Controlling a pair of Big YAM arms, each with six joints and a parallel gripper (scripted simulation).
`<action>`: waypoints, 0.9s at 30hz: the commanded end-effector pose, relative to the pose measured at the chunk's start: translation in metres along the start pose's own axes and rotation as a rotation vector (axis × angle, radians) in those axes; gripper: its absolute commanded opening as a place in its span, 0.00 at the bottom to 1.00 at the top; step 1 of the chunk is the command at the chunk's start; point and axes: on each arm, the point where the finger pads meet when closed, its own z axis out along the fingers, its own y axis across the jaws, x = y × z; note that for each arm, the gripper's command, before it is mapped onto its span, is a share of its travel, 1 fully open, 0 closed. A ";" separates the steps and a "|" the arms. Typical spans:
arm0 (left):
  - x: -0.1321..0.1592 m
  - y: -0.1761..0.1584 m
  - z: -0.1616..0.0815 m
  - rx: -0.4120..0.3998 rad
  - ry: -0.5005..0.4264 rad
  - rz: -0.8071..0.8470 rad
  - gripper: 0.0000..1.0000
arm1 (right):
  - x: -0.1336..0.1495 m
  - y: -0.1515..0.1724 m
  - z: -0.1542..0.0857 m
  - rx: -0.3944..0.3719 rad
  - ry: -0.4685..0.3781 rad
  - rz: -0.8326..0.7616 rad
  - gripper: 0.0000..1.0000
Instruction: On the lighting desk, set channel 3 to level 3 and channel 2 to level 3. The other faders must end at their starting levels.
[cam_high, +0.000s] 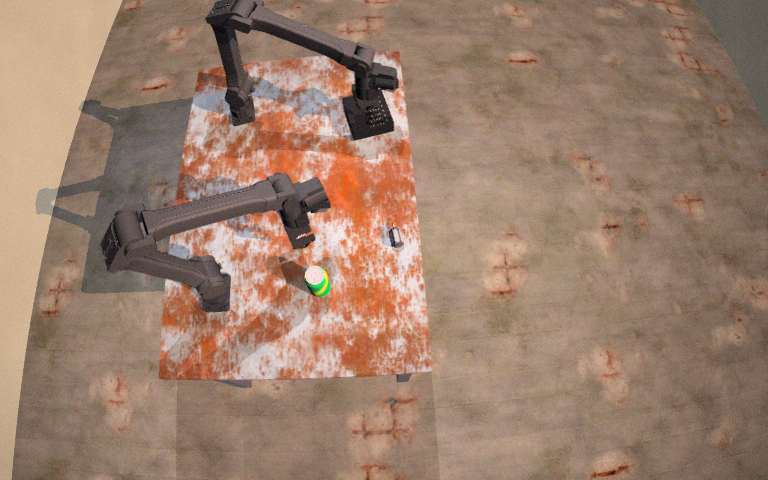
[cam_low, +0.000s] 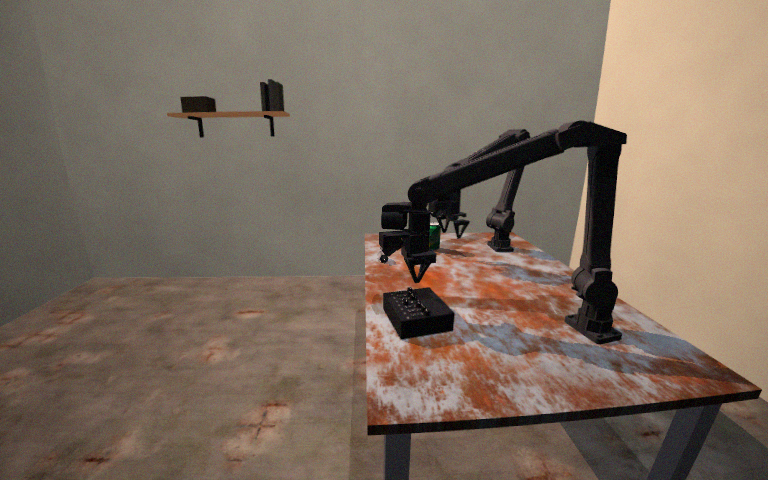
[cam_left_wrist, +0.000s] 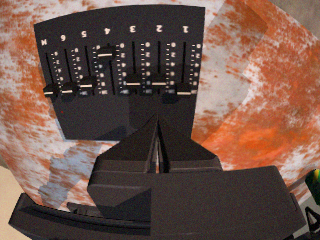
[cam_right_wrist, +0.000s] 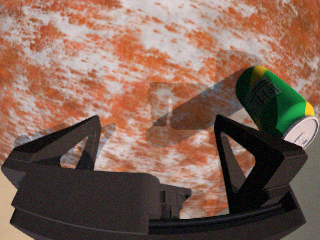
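Observation:
The black lighting desk (cam_high: 360, 129) (cam_low: 427, 326) (cam_left_wrist: 95, 122) lies under my left arm. In the left wrist view its scales run from 0 at the top to 10 at the bottom. The channel 3 fader (cam_left_wrist: 133, 82) and channel 2 fader (cam_left_wrist: 159, 82) stand near 8. The channel 1 fader (cam_left_wrist: 184, 92) is at the bottom, and the channel 4 fader (cam_left_wrist: 106, 54) near the top. Faders 5 (cam_left_wrist: 86, 85), 6 (cam_left_wrist: 68, 90) and M (cam_left_wrist: 51, 92) sit low. My left gripper (cam_low: 417, 280) (cam_left_wrist: 157, 121) is shut and empty above the desk. My right gripper (cam_right_wrist: 157, 121) is open and empty, far from it.
A green and yellow can (cam_high: 319, 283) (cam_low: 433, 236) (cam_right_wrist: 272, 100) stands on the table (cam_high: 362, 339) near my right gripper. A small silver and dark object (cam_high: 395, 236) lies near the table edge. A wall shelf (cam_low: 229, 114) holds dark items.

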 end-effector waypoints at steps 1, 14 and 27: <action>-0.006 -0.008 0.001 0.006 -0.020 -0.005 0.00 | -0.011 0.001 -0.011 -0.002 -0.033 0.000 1.00; -0.006 -0.009 0.007 0.009 -0.024 -0.003 0.00 | -0.011 0.001 -0.011 -0.002 -0.033 0.000 1.00; -0.009 -0.011 0.013 0.010 -0.027 -0.002 0.00 | -0.011 0.001 -0.011 -0.002 -0.033 0.000 1.00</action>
